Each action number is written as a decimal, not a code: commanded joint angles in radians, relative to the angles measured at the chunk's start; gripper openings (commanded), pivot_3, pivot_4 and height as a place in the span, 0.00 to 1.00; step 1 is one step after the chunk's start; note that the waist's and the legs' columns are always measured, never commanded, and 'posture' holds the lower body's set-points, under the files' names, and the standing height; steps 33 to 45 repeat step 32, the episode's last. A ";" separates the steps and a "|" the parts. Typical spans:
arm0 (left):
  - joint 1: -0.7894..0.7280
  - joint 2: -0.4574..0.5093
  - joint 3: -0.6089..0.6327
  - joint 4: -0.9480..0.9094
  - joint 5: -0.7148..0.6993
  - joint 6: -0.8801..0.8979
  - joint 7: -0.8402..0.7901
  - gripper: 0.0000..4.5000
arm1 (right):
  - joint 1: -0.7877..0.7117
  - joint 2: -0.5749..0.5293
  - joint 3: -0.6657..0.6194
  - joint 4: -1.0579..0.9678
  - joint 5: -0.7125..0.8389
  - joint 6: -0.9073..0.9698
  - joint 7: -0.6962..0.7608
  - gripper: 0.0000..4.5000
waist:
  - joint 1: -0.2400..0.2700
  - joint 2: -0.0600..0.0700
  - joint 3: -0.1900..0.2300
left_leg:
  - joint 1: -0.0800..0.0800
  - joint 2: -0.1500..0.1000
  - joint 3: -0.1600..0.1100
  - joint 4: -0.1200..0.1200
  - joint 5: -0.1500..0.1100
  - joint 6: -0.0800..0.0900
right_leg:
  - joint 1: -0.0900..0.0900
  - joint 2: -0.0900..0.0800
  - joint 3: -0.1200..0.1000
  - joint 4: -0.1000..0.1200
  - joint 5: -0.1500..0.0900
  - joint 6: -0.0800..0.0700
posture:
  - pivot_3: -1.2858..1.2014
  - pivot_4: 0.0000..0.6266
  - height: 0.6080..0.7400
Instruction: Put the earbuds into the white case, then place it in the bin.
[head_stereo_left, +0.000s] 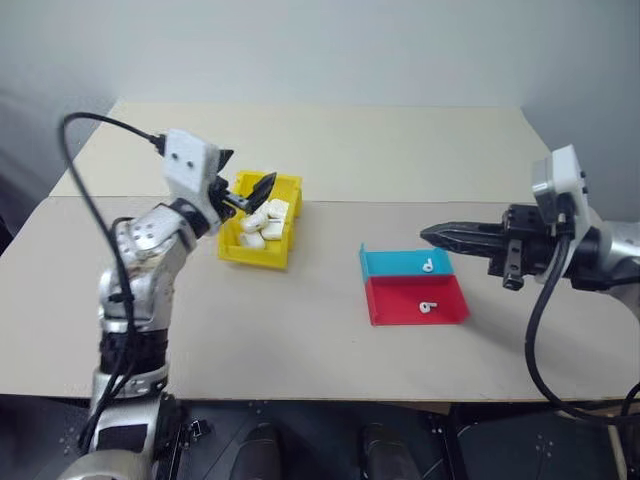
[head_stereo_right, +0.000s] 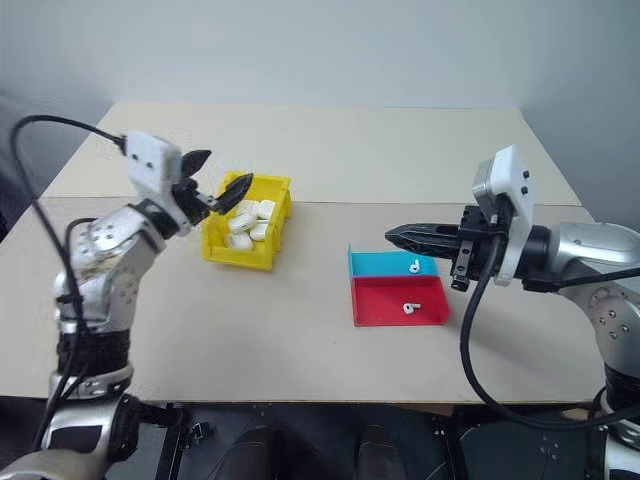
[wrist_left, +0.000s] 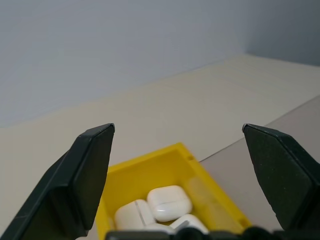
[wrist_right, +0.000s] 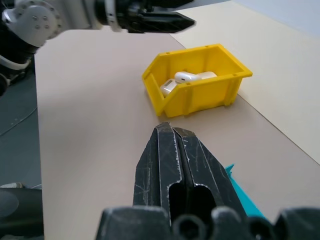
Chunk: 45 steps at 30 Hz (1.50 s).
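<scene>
The yellow bin (head_stereo_left: 256, 253) stands left of the table's middle with several white cases (head_stereo_left: 266, 219) lying in it, also seen from the left wrist (wrist_left: 169, 202). My left gripper (head_stereo_left: 248, 170) hangs open just above the bin's left rim, with nothing between its fingers. Two earbuds lie on a flat tray: one (head_stereo_left: 428, 265) on its teal half, one (head_stereo_left: 429, 307) on its red half. My right gripper (head_stereo_left: 425, 235) is shut and empty. It points left, level, above the tray's right side.
The teal-and-red tray (head_stereo_left: 395, 298) lies right of centre, about a hand's width from the bin. The beige table (head_stereo_left: 300, 330) has bare room in front of both. A black cable loops from each wrist.
</scene>
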 joint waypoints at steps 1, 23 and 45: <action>0.062 0.102 0.083 -0.101 -0.156 -0.009 -0.193 0.99 | 0.026 -0.003 -0.036 -0.005 -0.030 -0.089 0.026 0.00 | 0.000 0.000 0.000 | 0.000 0.000 0.000 0.000 0.000 0.000 | 0.000 0.000 0.000 0.000 0.000 0.000 | 0.52 0.24 1.00; 0.374 0.369 0.147 -0.288 -0.371 -0.027 -0.507 1.00 | 0.295 -0.079 -0.076 0.009 -0.070 -0.272 0.276 0.52 | 0.002 -0.001 0.000 | 0.002 0.000 0.001 0.000 0.000 0.000 | 0.001 0.000 0.001 -0.001 0.000 0.000 | 0.52 0.24 1.00; 0.366 0.392 0.156 -0.294 -0.430 0.029 -0.464 1.00 | 0.278 -0.079 -0.030 0.014 -0.122 -0.304 0.276 0.99 | 0.002 -0.001 0.000 | 0.002 0.000 0.001 0.000 0.000 0.000 | 0.001 0.000 0.001 -0.001 0.000 0.000 | 0.52 0.24 1.00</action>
